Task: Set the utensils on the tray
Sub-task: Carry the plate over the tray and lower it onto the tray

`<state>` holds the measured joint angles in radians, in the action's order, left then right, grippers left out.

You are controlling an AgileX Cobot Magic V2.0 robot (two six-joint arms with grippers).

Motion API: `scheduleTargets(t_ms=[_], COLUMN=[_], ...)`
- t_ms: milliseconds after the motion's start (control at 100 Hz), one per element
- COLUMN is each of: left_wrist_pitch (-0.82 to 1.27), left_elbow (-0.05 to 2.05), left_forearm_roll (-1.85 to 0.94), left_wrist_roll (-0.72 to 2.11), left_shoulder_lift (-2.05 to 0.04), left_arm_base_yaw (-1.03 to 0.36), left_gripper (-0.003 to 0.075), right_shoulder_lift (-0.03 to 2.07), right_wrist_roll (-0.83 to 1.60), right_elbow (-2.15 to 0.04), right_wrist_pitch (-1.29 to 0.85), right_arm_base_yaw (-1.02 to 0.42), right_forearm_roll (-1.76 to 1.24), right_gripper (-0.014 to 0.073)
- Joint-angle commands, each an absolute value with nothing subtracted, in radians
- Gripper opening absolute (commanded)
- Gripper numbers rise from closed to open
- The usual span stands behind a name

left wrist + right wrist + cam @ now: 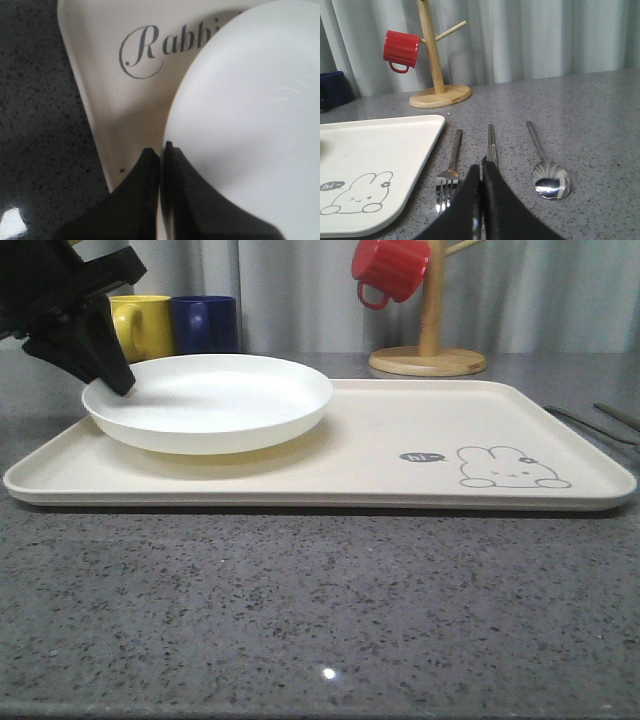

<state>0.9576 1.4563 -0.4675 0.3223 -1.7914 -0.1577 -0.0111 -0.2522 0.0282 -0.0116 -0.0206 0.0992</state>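
**Ana:** Speckled grey stone runs bare across the tabletop (320,620) at its near edge. What sits beyond that strip?

**Ben:** First the tray (400,455), long side toward us, rabbit drawing at its near right corner. The white plate (210,400) is over the tray's left half, and from the front I cannot tell whether it rests flat or hangs just above.

**Ana:** And the left hand (161,150)?

**Ben:** Its fingers are pressed together on the plate's left rim, one inside and one outside, near the tray's left edge. I judge the plate step nearly finished.

**Ana:** Where are the other utensils?

**Ben:** Off the tray, on the tabletop just beyond its right edge. The fork (449,176) lies closest to the tray, then the knife (491,142), then the spoon (546,170), roughly parallel with gaps between them.

**Ana:** The right hand (481,170)?

**Ben:** It hovers over the near end of the knife, fingers together, holding nothing I can see.

**Ana:** So what comes next?

**Ben:** Probably the left hand lets go of the rim; the right must spread and come down low for a thin, flat piece.

**Ana:** Behind?

**Ben:** Yellow mug (140,325) and blue mug (205,325) past the tray's far left corner; wooden stand (430,350) with a red mug (390,268) hung on it, before grey curtains.
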Motion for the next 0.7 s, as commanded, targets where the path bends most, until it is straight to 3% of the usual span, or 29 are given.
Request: scheduleTargets(t_ms=[0, 430, 690], left_wrist_pitch=[0.930, 0.930, 0.930], left_elbow=[1.490, 1.490, 1.490], left_forearm_roll=[-0.516, -0.538, -0.538], left_wrist_roll=[0.322, 0.322, 0.324], left_shoulder_lift=[-1.757, -1.793, -1.793], left_arm_base_yaw=[-0.167, -0.167, -0.167], left_gripper=[-0.0018, 0.0002, 0.0324], right_shoulder_lift=[-0.032, -0.032, -0.032], right_wrist_roll=[-0.243, -0.243, -0.243], right_elbow=[0.010, 0.010, 0.010], right_wrist_pitch=[0.069, 0.069, 0.069], right_arm_base_yaw=[-0.020, -0.020, -0.020], right_forearm_roll=[0.106, 0.106, 0.106], right_gripper=[-0.0068, -0.0068, -0.0068])
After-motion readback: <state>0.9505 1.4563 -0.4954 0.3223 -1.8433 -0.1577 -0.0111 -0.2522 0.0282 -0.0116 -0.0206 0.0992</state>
